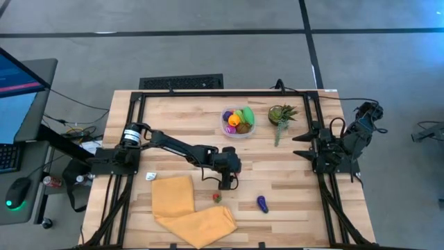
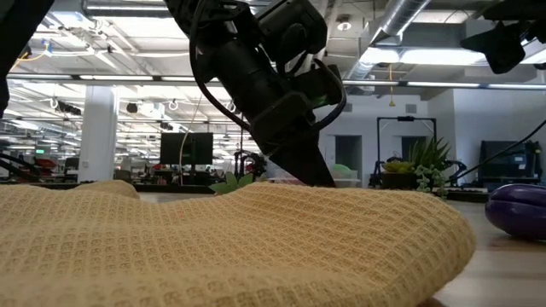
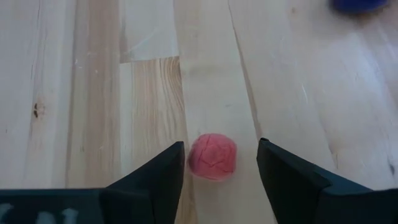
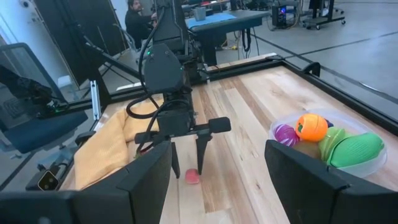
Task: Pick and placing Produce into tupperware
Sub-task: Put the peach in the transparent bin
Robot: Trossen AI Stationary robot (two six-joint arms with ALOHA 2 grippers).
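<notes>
Here no writing shows; red piece [image 3: 212,157] between left gripper [image 3: 221,163] jaws.

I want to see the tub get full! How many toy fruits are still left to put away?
Several pieces already sit in the tupperware. The left gripper is down over a small red piece, its fingers either side but not yet touching. After that, the purple piece and a strawberry on the table are left. The right gripper waits at the side.
</notes>
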